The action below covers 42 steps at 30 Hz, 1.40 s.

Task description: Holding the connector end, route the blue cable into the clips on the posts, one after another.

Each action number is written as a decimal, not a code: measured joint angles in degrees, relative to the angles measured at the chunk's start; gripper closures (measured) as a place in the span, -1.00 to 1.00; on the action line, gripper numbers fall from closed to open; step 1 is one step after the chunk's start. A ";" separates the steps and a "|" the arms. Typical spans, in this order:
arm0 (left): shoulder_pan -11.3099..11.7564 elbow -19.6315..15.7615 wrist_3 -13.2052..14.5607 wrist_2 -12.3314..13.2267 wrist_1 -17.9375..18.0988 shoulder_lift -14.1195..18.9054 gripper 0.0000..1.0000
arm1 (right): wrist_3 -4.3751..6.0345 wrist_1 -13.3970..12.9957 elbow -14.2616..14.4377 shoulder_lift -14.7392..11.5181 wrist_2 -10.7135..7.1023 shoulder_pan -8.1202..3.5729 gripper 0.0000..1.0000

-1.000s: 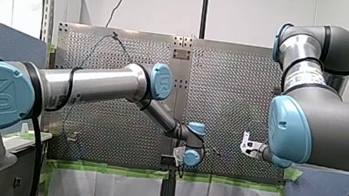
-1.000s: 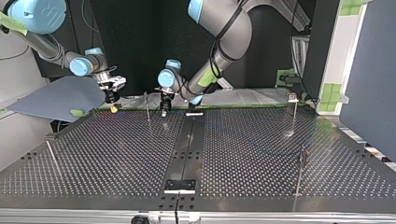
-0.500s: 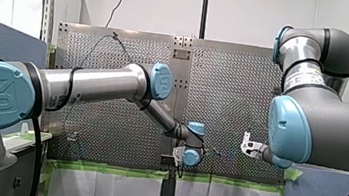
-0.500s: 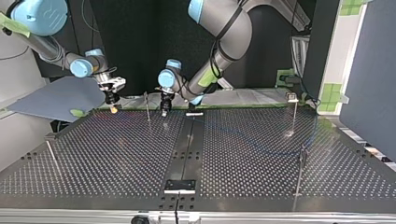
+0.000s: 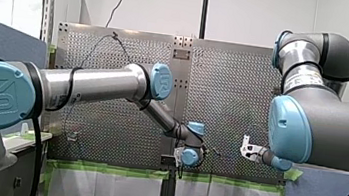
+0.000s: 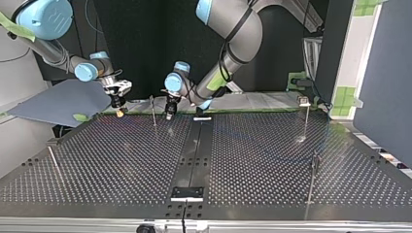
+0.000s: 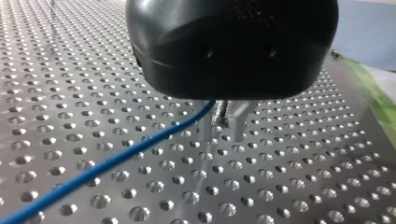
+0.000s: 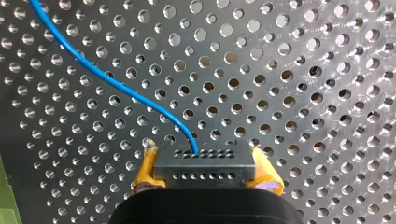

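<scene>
My right gripper (image 8: 204, 171) is closed on the connector (image 8: 204, 161). Its yellow pads (image 8: 145, 173) press on the block's two short ends, so the block's long axis lies across the gripper. The blue cable (image 8: 116, 87) leaves the connector face that points away from the gripper and curves off ahead and to one side over the perforated tabletop (image 6: 252, 160). In the left wrist view the same cable runs in under my left gripper (image 7: 224, 135); I cannot tell whether that gripper is clamped on it or only stands about it.

In the top view my right gripper sits in the upper left of the frame and my left gripper just left of the upper centre, both along the tabletop's upper edge. A thin post (image 6: 153, 110) stands between them, nearer my left gripper. The clip (image 6: 151, 98) at its top shows only as a small dark tip, and the cable is too faint to trace there.

As I judge it, the coming move turns on one thing: the stretch of cable between the two grippers runs roughly left to right across the frame, and this post lies along it. That stretch has to be laid sideways into the clip, with my right gripper leading by the connector. The other posts (image 6: 306, 119), at the right and lower parts of the frame, are well apart and would come later
</scene>
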 joint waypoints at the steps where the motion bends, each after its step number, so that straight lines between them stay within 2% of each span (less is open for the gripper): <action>1: 0.00 0.00 0.30 -0.02 -0.27 0.00 -0.15 | 0.02 0.00 0.00 0.02 -0.01 0.00 1.00; 4: -0.08 0.00 1.46 -0.74 -1.46 0.02 -0.15 | 0.08 -0.02 -0.01 0.06 -0.10 -0.01 1.00; 8: -0.28 0.00 2.87 -1.87 -2.28 0.07 -0.32 | 0.15 0.00 -0.01 0.13 -0.19 -0.01 1.00; 9: -0.31 0.00 3.23 -1.92 -2.38 0.07 -0.54 | 0.16 0.01 -0.01 0.14 -0.21 -0.01 1.00; 10: -0.32 0.00 3.51 -1.90 -2.44 0.07 -0.54 | 0.17 0.02 -0.02 0.15 -0.22 -0.01 1.00; 12: -0.38 0.00 4.33 -1.75 -2.53 0.12 -1.00 | 0.19 0.08 -0.01 0.20 -0.24 -0.01 1.00; 19: -0.82 0.00 7.02 -2.36 -3.58 0.44 -1.00 | 0.21 0.14 -0.01 0.32 -0.25 -0.01 1.00; 26: -1.22 0.00 7.37 -3.70 -6.58 0.59 -1.00 | 0.47 0.22 -0.01 0.38 -0.33 -0.01 1.00; 34: -2.35 -0.97 7.78 -3.75 -10.50 2.02 -1.00 | 0.64 0.45 -0.01 0.43 -0.35 -0.02 1.00; 38: -3.40 -2.78 7.72 -3.23 -10.28 3.88 -1.00 | 0.65 0.78 -0.01 0.49 -0.34 -0.08 1.00; 42: -4.56 -5.07 7.82 -2.08 -8.35 6.17 -1.00 | 0.66 0.91 -0.01 0.52 -0.34 -0.04 1.00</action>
